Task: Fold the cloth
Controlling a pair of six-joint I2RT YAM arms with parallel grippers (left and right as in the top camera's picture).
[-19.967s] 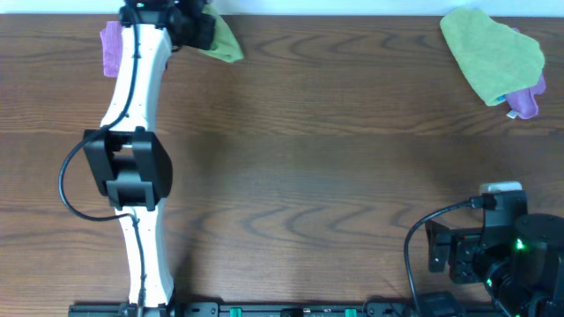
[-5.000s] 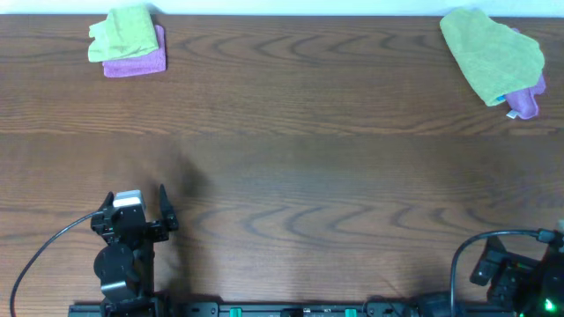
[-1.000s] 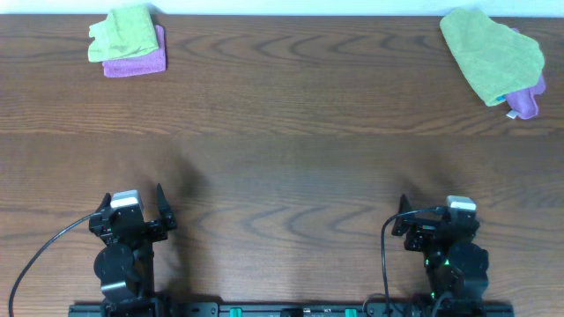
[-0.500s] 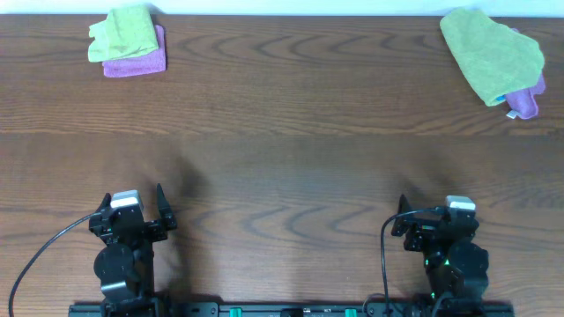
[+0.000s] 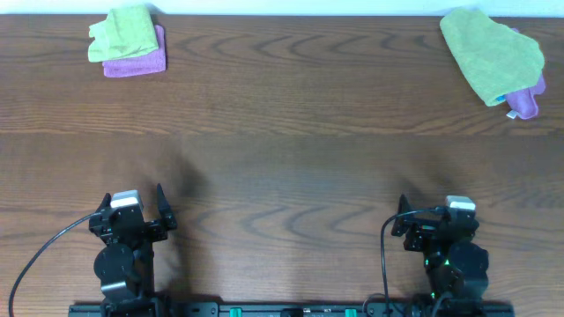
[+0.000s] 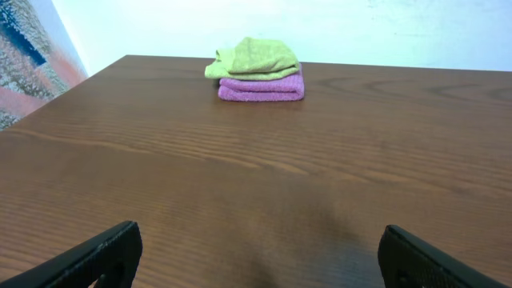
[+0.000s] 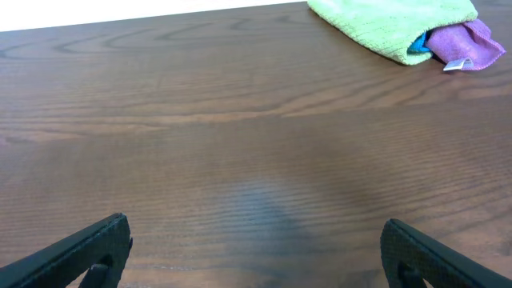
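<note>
The cloth [image 5: 122, 31] is bright lime green and lies folded on a small purple cloth [image 5: 137, 62] at the table's far left corner. The left wrist view shows the cloth [image 6: 254, 58] far ahead, on top of the purple cloth [image 6: 262, 86]. My left gripper [image 5: 134, 201] rests at the near left edge, open, its dark fingertips [image 6: 96, 256] wide apart over bare wood. At the near right my right gripper [image 5: 438, 216] is also open and holds nothing, its fingertips [image 7: 88, 248] spread wide.
A duller green cloth [image 5: 490, 53] lies crumpled at the far right corner over purple and blue bits [image 5: 523, 101]; the right wrist view shows that green cloth [image 7: 392, 24] too. The table [image 5: 291, 158] is dark brown wood with a white wall beyond its far edge.
Nothing has moved in the last second. Twenty seconds ago the left arm reached to the far left corner with the green cloth; that arm has since drawn back to the near edge.
</note>
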